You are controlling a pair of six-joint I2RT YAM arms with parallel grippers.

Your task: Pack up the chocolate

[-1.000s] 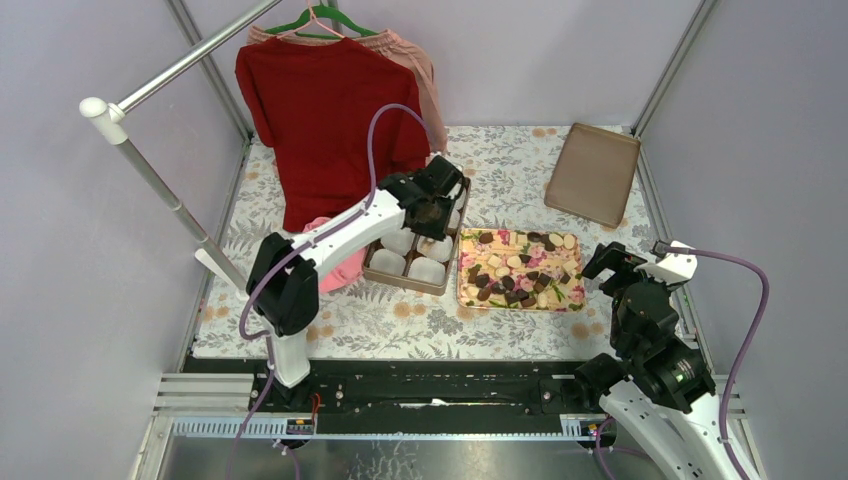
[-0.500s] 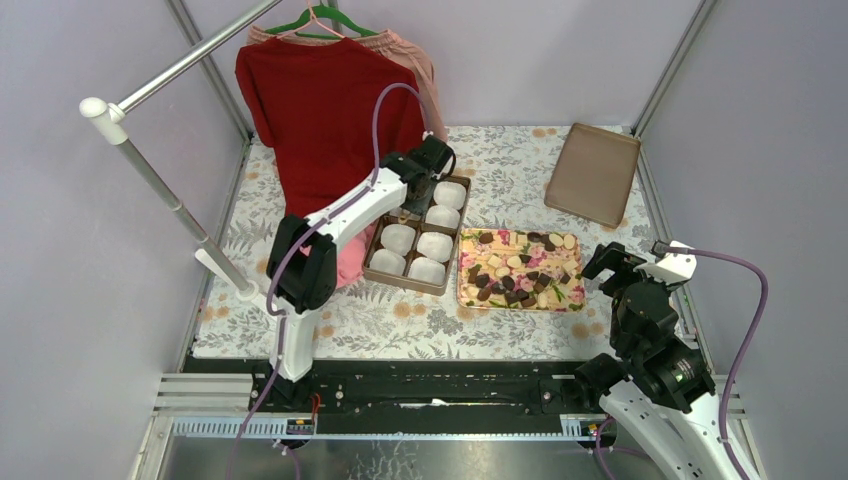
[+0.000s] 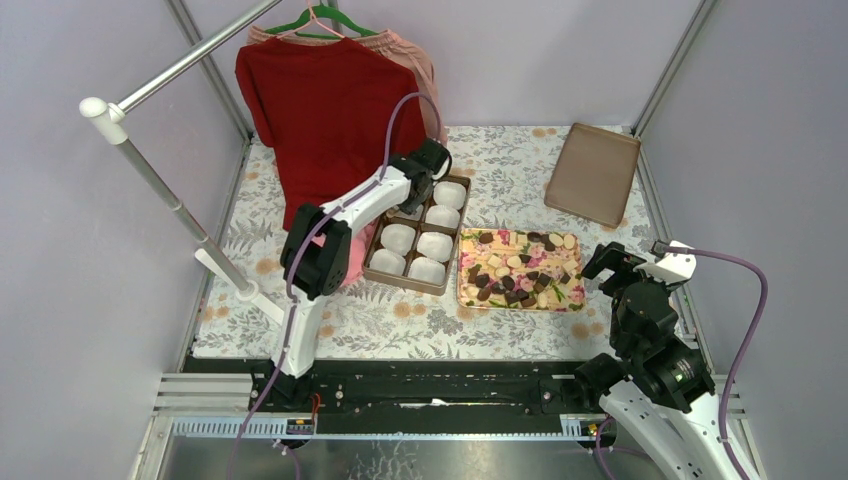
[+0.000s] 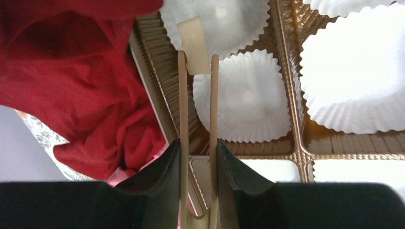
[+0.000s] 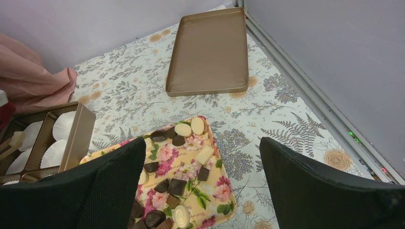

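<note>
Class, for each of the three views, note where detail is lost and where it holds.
Top external: soft, even light, faint shadows, the chocolate small but distinct. Left wrist: the paper cups bleach to plain white at their centres; the left gripper, shut on the tongs, is a dark blur. Right wrist: the right gripper looms dark and soft-edged, the flowered tray crisp.

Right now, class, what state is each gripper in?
Left gripper: closed on thin tongs, which pinch a pale chocolate piece above the paper cups.
Right gripper: open, holding nothing.
</note>
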